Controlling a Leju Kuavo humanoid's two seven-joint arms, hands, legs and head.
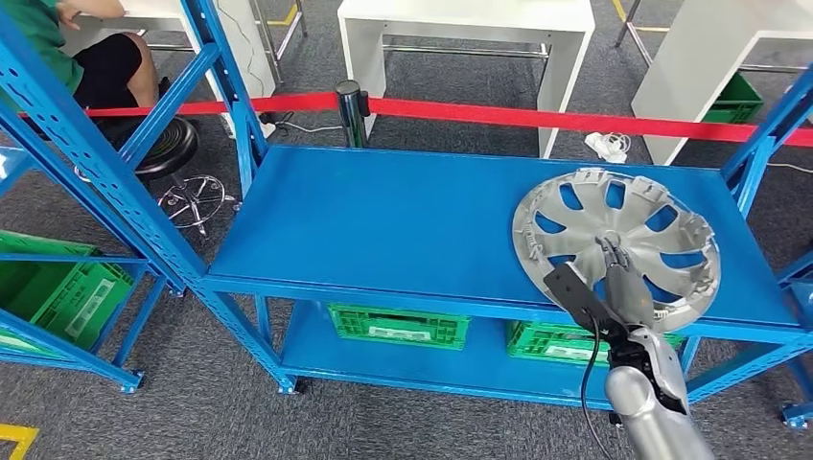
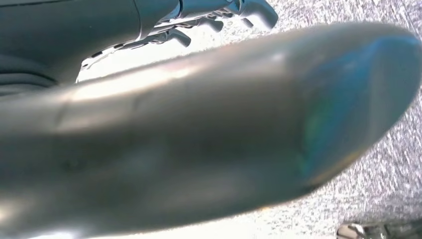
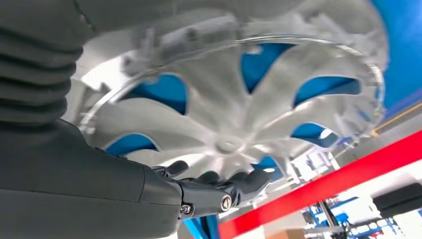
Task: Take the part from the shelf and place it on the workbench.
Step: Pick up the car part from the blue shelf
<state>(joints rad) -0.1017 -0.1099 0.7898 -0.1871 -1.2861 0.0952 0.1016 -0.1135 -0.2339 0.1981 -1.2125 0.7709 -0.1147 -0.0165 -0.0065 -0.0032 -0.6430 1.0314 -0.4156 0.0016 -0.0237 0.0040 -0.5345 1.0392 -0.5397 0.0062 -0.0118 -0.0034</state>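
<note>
- Landmark: blue shelf (image 1: 403,225), seen from above in the head view; every position below is given relative to it.
- Beyond the shelf's far left corner: a person (image 1: 67,48) seated on a black stool (image 1: 168,149), partly hidden by the upright frame.
- Left of the shelf, low down: a green crate (image 1: 62,292) inside a neighbouring blue rack.
- Behind the shelf: a red barrier tape (image 1: 537,117) running along its full width, carried on a dark post (image 1: 352,107); white tables (image 1: 470,29) stand further back.
- Under the shelf's top deck: two green bins (image 1: 398,326) on the lower deck.
- On the top deck, right end: the task's part, a silver hubcap (image 1: 614,244), inner side up, its near edge at the shelf's front lip.
- Right hand (image 1: 618,287): reaches over the front lip onto the hubcap. In the right wrist view its dark fingers (image 3: 234,186) lie against the spokes near the hub. Whether it actually grips the hubcap cannot be determined.
- Left hand (image 2: 219,15): fingers visible at the top edge of the left wrist view, above grey carpet; its state cannot be determined.
</note>
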